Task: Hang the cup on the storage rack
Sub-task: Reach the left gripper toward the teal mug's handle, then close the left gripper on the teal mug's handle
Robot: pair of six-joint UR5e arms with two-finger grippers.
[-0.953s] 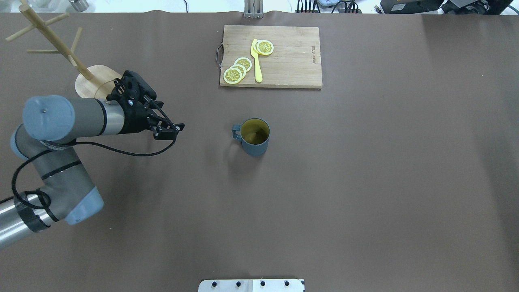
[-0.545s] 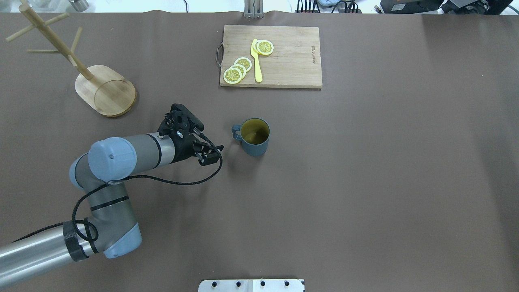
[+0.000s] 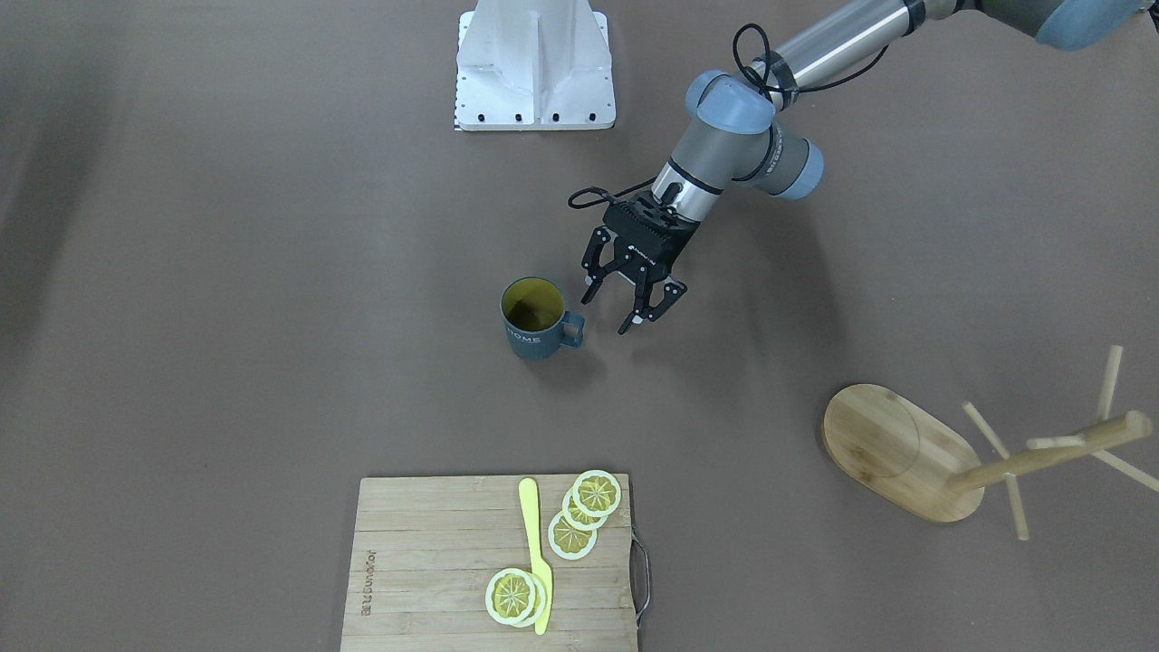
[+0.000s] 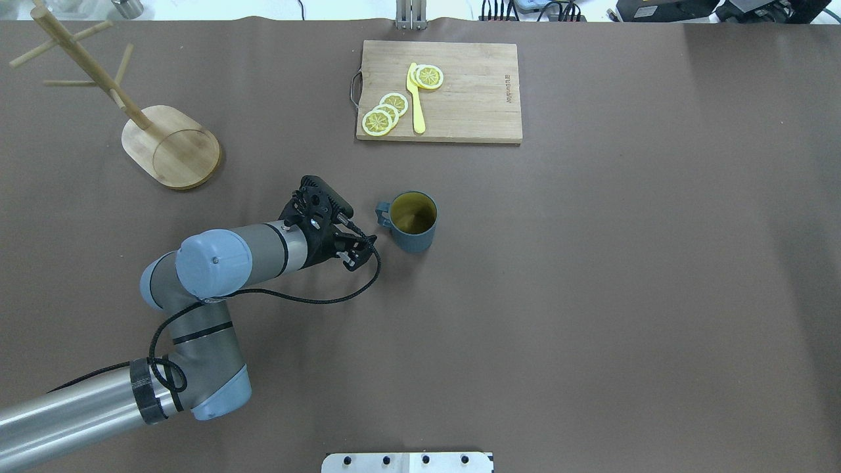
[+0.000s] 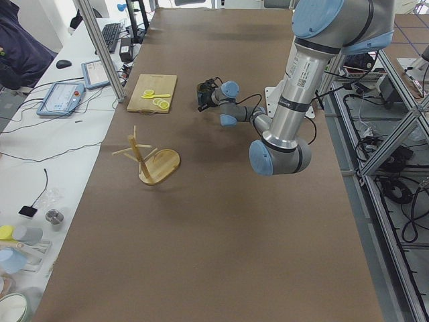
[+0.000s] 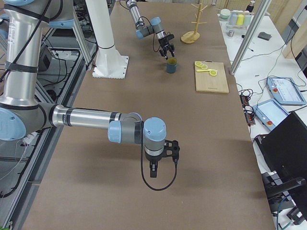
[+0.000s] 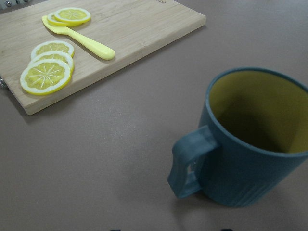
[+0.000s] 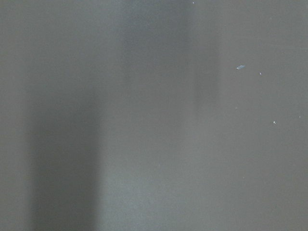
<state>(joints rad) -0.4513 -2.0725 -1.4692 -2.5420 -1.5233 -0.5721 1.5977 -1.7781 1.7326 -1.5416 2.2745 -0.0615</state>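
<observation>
While my left gripper (image 3: pixel 608 310) hangs just beside the cup (image 3: pixel 532 340), its fingers are spread apart and touch nothing; it sits low over the desk (image 4: pixel 591 295), on the handle side of the cup and a little nearer my base. The cup stands upright near the middle of the desk, mouth up, its small loop handle turned toward this gripper and toward the rack's end of the desk; pale lettering faces the far side. From my left wrist view I look into the cup (image 7: pixel 250 159) at a slant; I see its yellow inner wall and a shadowed bottom, and cannot make out anything in it. The rack (image 4: pixel 174 148) stands on its oval base well apart from the cup, toward the far corner on my left; its pegs are bare. The board (image 4: pixel 473 98) lies beyond the cup at the far edge; on it are lemon slices (image 4: pixel 378 121) in two small overlapping groups, with a yellow knife (image 4: pixel 416 105) between them. My right gripper (image 6: pixel 160 165) hangs over bare desk far from all this; whether it is spread or closed I cannot tell.
</observation>
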